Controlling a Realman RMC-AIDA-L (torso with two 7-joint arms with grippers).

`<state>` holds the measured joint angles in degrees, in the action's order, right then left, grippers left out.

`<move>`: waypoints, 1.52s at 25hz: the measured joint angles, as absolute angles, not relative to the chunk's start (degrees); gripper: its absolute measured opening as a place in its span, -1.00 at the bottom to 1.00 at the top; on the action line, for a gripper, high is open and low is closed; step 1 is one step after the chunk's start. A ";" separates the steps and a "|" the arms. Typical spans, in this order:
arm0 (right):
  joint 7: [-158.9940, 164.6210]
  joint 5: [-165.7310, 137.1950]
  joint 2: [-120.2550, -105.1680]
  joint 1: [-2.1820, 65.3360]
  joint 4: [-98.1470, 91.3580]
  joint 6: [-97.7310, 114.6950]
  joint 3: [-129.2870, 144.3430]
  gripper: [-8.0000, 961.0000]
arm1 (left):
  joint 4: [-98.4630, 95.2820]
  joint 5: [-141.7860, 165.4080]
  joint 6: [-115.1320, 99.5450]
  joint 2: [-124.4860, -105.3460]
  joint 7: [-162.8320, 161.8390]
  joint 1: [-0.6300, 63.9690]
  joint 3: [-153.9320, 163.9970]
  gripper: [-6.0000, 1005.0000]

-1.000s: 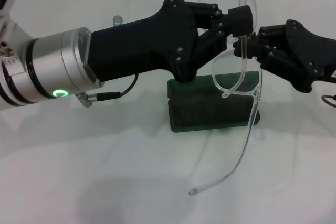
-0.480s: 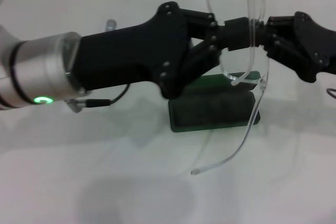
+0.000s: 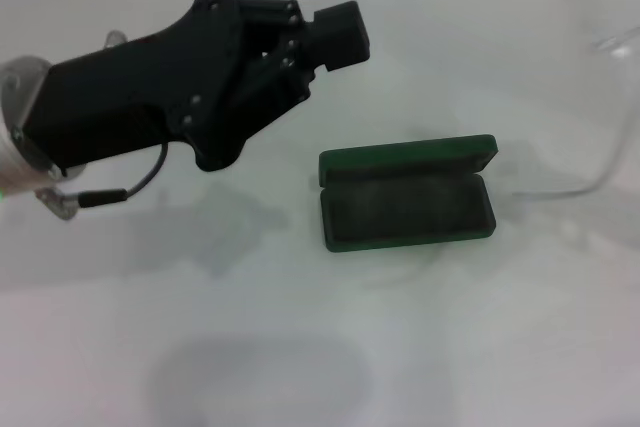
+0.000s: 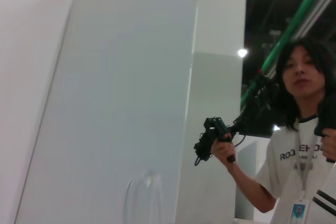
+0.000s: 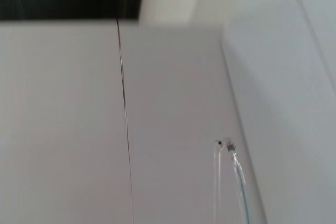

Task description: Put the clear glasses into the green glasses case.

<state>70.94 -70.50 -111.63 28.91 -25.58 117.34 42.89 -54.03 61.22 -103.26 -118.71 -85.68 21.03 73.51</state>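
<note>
white table (image 3: 300,347) — open green glasses case (image 3: 407,205)

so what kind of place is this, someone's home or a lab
Most likely a robot data-collection lab, not a home. A person wearing a lanyard badge holds a handheld controller, the green glasses case lies open on a bare white table, and the left gripper hovers above it.

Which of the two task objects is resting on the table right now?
The green glasses case, lying open on the table; the clear glasses hang at the right edge.
</note>
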 joint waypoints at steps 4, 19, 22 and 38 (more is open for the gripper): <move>71.29 -62.38 -111.32 27.17 -25.31 121.22 42.88 -0.84 | -52.59 63.28 -103.36 -119.46 -85.16 20.63 73.80 -0.93; 66.23 -52.32 -115.86 32.93 -19.50 119.17 47.05 -0.84 | -46.48 63.16 -103.36 -119.80 -83.06 27.90 85.69 -0.94; 64.67 -52.32 -115.87 34.38 -17.79 117.80 49.97 -0.84 | -46.62 59.80 -103.25 -119.89 -81.70 28.39 89.43 -0.94; 62.74 -52.22 -116.19 36.52 -16.40 111.27 59.69 -0.84 | -43.47 51.86 -101.61 -119.97 -76.53 28.95 89.14 -0.94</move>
